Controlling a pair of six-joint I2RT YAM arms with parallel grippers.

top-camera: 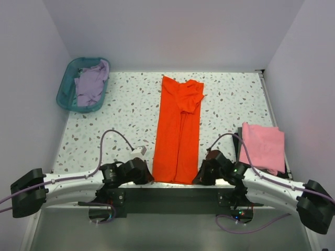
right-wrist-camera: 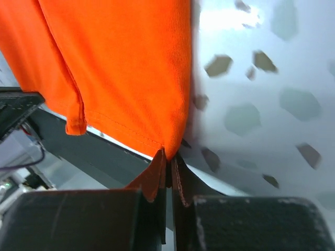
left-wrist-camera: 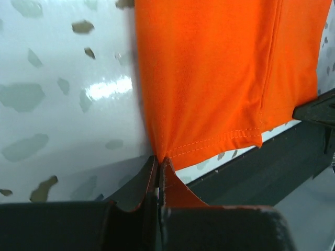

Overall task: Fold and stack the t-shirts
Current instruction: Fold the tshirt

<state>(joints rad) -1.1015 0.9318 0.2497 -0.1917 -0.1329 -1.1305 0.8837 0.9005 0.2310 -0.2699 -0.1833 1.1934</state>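
Observation:
The orange-red t-shirt lies folded into a long narrow strip down the middle of the table, sleeves tucked in at the far end. My left gripper is shut on its near left hem corner. My right gripper is shut on the near right hem corner. A pink t-shirt lies folded at the right edge of the table. The lavender t-shirt sits crumpled in the teal basket at the far left.
The speckled tabletop shows on both sides of the orange strip. The near table edge and a dark rail run just under the hem. White walls close in the left, back and right.

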